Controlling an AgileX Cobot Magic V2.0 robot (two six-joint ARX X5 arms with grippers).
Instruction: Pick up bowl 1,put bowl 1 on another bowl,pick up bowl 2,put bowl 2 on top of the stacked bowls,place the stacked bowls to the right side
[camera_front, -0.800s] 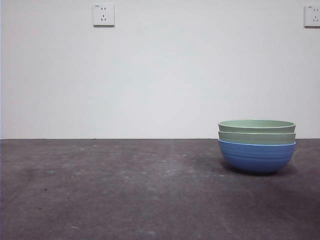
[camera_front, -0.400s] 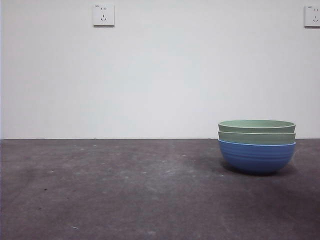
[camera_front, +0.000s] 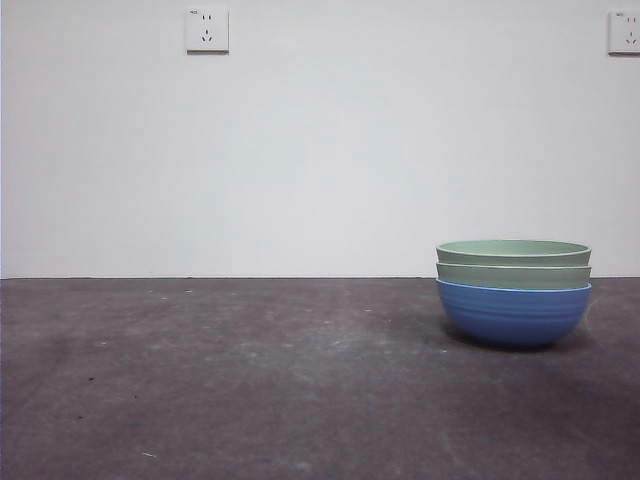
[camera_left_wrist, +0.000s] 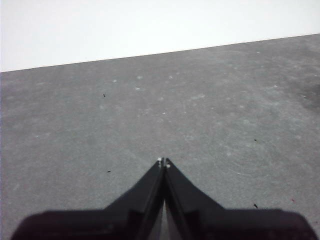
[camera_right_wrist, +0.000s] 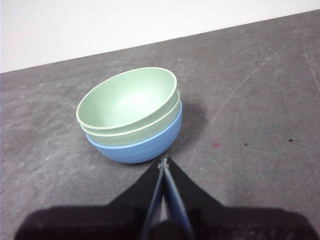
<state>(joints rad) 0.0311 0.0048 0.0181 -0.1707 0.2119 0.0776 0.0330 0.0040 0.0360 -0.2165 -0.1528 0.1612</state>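
Right gripper (camera_right_wrist: 163, 162): jaws pressed together, tips meeting in a thin line, holding nothing; it hangs above the table, close to the stacked bowls but clear of them.
Left gripper (camera_left_wrist: 163, 161): jaws also closed tip to tip, empty, over bare table well away from the stack; no bowl shows in its wrist view.
Stacked bowls (camera_front: 513, 292): three nested bowls standing upright on the table, toward the right side of the front view, near the line where table meets wall.
Another bowl (camera_front: 513, 313): the blue one, at the bottom of the stack, faint ribs around its side, carrying the two green ones.
Bowl 1 (camera_front: 513, 275): pale green, seated directly in the blue bowl, only its upper band showing.
Bowl 2 (camera_front: 513, 251): pale green, topmost, its pale rim level from the front; in the right wrist view its inside looks empty, though the shine there makes that hard to confirm.
Table (camera_front: 250, 380): dark grey, scuffed, with pale flecks spreading out to the left of the stack.
Wall (camera_front: 320, 160): plain white behind the stack.
Sockets: one (camera_front: 207, 29) high on the wall far left of the stack, another (camera_front: 624, 32) above and just right of it.
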